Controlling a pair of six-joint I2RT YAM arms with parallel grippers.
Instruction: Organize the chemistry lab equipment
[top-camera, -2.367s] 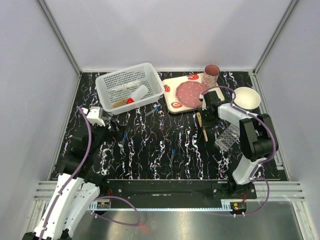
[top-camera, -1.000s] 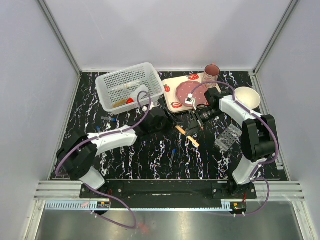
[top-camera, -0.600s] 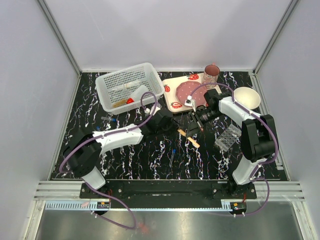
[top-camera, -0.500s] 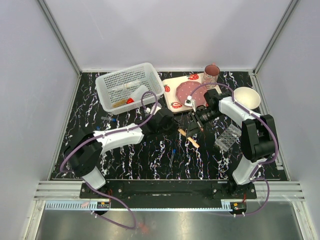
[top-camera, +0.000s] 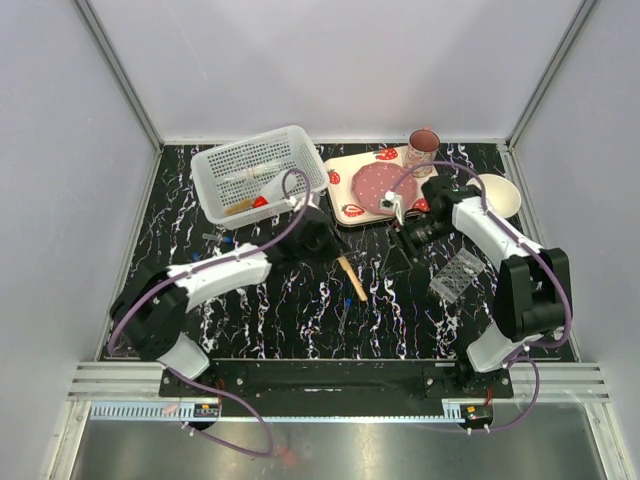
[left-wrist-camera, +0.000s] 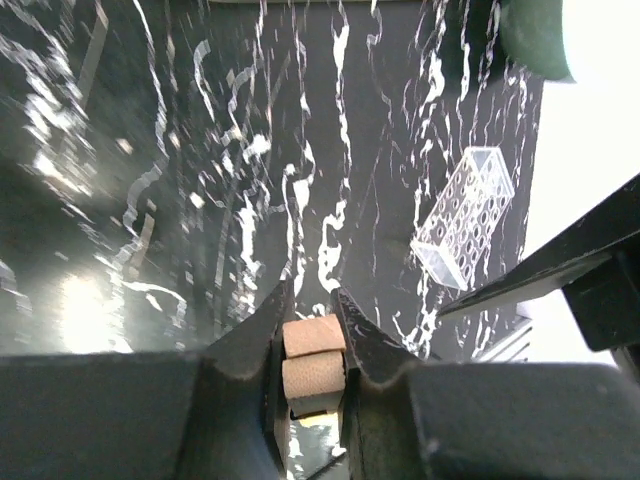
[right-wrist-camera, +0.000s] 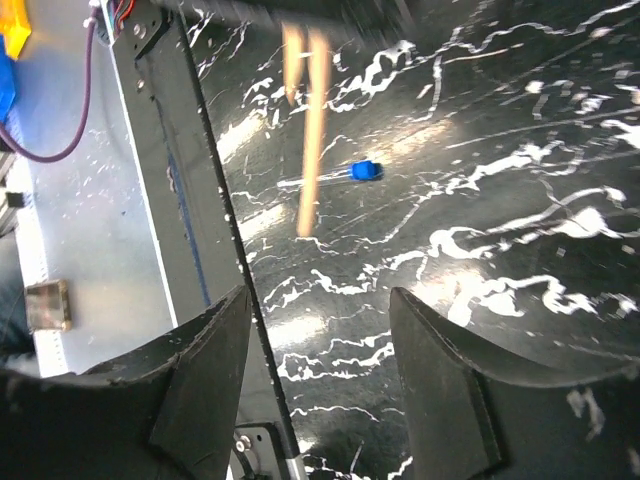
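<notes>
The wooden-handled tool (top-camera: 350, 279) slants over the middle of the table, its upper end in my left gripper (top-camera: 330, 253). In the left wrist view those jaws are shut on the tan handle (left-wrist-camera: 314, 350). My right gripper (top-camera: 399, 262) hangs just right of the tool, open and empty, apart from it. In the right wrist view the gripper (right-wrist-camera: 320, 390) stands wide above bare table, with the blurred tool (right-wrist-camera: 308, 130) and a blue-capped vial (right-wrist-camera: 365, 170) beyond. The clear tube rack (top-camera: 455, 275) lies at the right. The white squeeze bottle (top-camera: 277, 187) lies in the basket.
A white mesh basket (top-camera: 222, 160) sits at the back left with clear tubes inside. The strawberry-print tray (top-camera: 343, 165) with a pink plate, a mug (top-camera: 422, 150) and a round white bowl (top-camera: 503, 207) stand at the back right. The tube rack (left-wrist-camera: 463, 215) also shows in the left wrist view.
My right gripper opened and let go of the wooden-handled tool, then drew back to the right. My left gripper, shut on the tool, has pulled it to the left.
</notes>
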